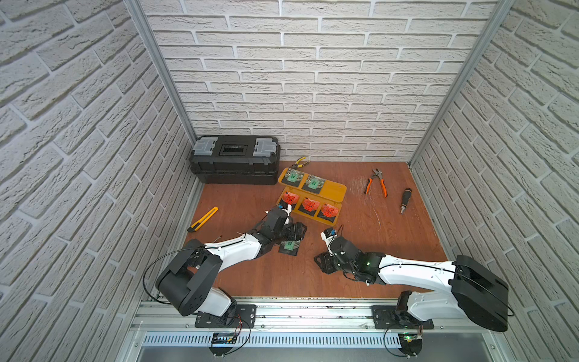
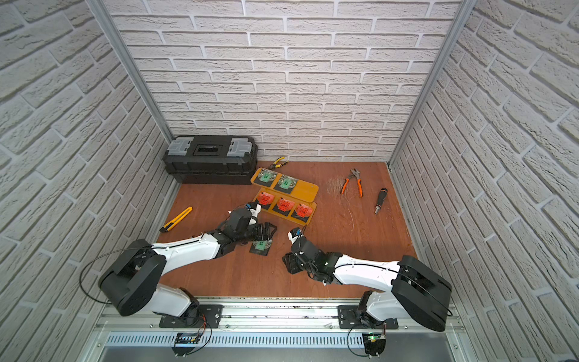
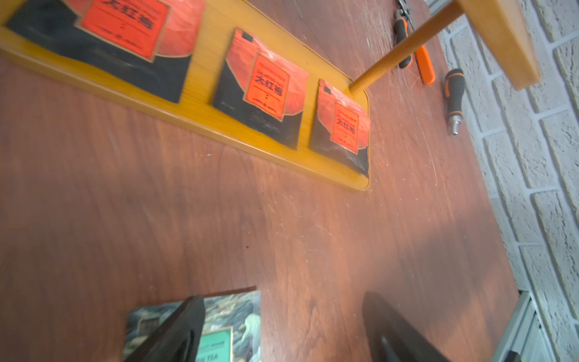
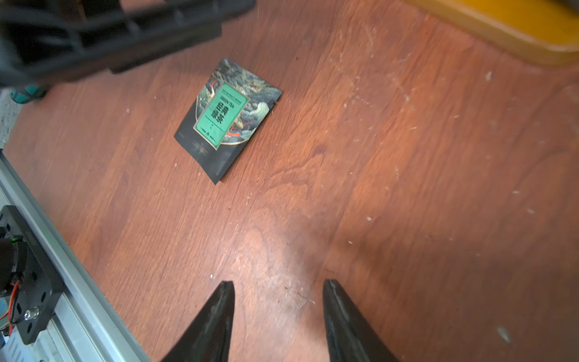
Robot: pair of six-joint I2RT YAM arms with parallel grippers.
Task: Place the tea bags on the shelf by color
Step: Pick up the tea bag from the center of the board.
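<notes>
Yellow-orange plastic two-tier shelf already holds five tea bags, two green-fronted sachets on its upper board and three red-orange ones below; the last green-fronted sachet lies flat on the reddish-brown wooden surface near it, so one placement seems left. Left fingers are spread wide over that sachet without gripping it, and right fingers stand apart, empty. White brick-pattern walls enclose the surface, where a black toolbox, a yellow utility knife and orange-handled pliers lie.

A mock workshop booth, shown by brick-patterned walls, toolbox, pliers, screwdriver and utility knife
</notes>
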